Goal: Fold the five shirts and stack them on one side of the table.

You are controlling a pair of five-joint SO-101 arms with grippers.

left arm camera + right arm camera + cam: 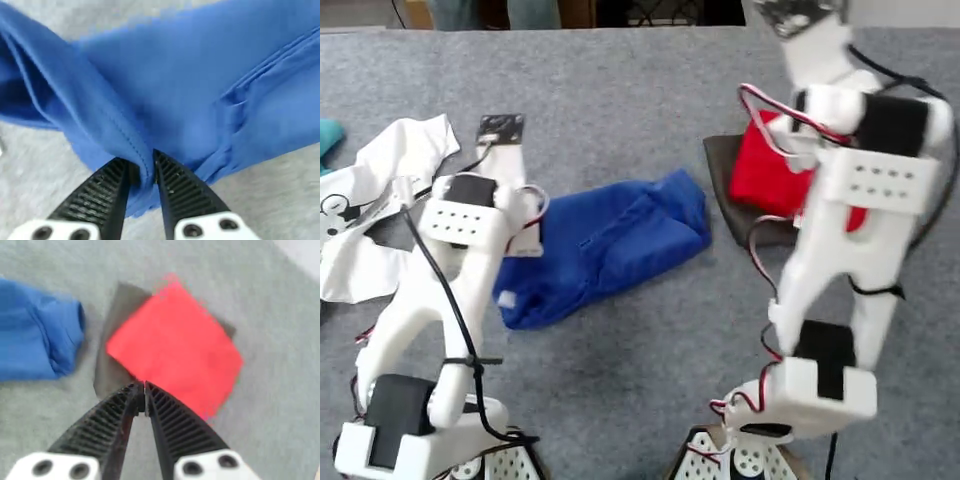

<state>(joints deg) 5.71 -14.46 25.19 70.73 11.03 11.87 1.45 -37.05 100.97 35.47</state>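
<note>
A crumpled blue shirt (pixel 610 250) lies in the middle of the table. My left gripper (pixel 142 161) is shut on a fold of the blue shirt (pixel 190 85) at its left end, under the left arm (pixel 470 215). A folded red shirt (pixel 760 170) rests on a folded dark shirt (pixel 725 160) at the right side, partly covered by the right arm (pixel 865 170). My right gripper (pixel 145 387) is shut and holds nothing. It hangs above the near corner of the red shirt (pixel 175 340), by the dark shirt (pixel 117 305).
An unfolded white shirt (pixel 370 200) with a dark print sprawls at the left, beside the left arm. A teal shirt (pixel 328 135) peeks in at the far left edge. The grey cloth tabletop (pixel 640 100) is bare at the back and front middle.
</note>
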